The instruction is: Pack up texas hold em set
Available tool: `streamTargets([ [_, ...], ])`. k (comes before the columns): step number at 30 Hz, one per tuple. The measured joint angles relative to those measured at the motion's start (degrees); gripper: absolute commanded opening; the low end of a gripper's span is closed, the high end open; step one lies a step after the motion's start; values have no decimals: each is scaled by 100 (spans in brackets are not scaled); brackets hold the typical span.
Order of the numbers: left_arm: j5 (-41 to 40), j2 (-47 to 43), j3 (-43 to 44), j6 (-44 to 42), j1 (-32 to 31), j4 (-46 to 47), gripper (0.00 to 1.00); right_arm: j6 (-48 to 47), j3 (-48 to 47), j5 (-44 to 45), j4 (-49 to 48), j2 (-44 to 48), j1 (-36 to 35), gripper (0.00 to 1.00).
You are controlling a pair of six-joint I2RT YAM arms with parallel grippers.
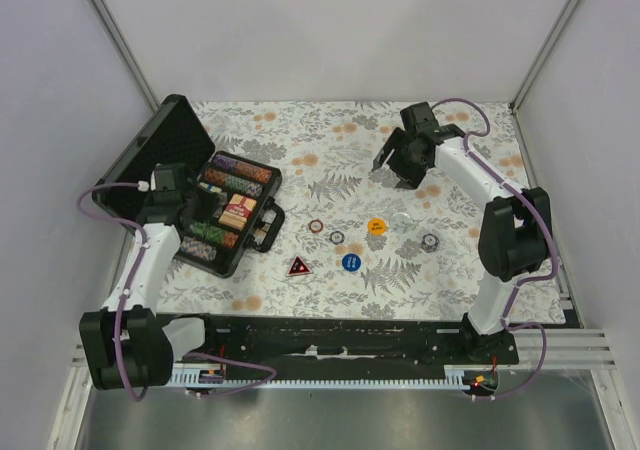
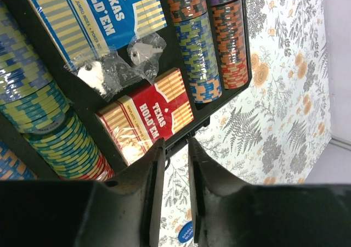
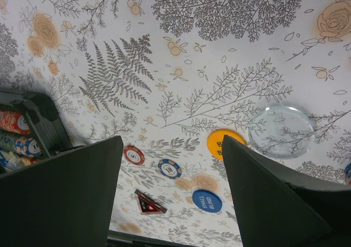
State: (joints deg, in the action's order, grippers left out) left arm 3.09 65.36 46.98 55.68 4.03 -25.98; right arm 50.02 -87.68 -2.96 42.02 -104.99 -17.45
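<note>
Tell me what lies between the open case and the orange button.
Two loose chips lie there, a red-rimmed chip nearer the case and a darker chip nearer the orange button. The top view shows it plainly.

case: open, chip rows inside | red card box: inside | orange button, blue button, triangle: beside case

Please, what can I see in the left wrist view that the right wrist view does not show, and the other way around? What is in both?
Only the left wrist view: the blue card box, the red card box and a clear bag with keys, all lying in the case among the chip rows.
Only the right wrist view: the orange button, a clear disc, the triangle, a red chip and a blue chip, all loose on the floral cloth.
Both: the case, chip rows, the blue button and the floral cloth.
</note>
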Motion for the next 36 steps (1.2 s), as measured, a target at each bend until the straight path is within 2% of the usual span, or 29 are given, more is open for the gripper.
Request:
streamTargets([
  [4, 39, 280, -46, -28, -28, 212, 25, -162, 57, -2, -55, 0, -35, 77],
  [15, -109, 1016, -282, -269, -470, 483, 21, -597, 57, 57, -127, 2, -389, 78],
  [26, -402, 1143, -269, -264, -706, 551, 19, -684, 57, 332, -103, 9, -409, 79],
  [32, -468, 1130, -15, -546, -765, 229, 30, -870, 55, 503, -42, 131, -470, 83],
  [36, -452, 992, 411, -977, -798, 11, 48, -1119, 55, 616, -35, 286, -627, 88],
])
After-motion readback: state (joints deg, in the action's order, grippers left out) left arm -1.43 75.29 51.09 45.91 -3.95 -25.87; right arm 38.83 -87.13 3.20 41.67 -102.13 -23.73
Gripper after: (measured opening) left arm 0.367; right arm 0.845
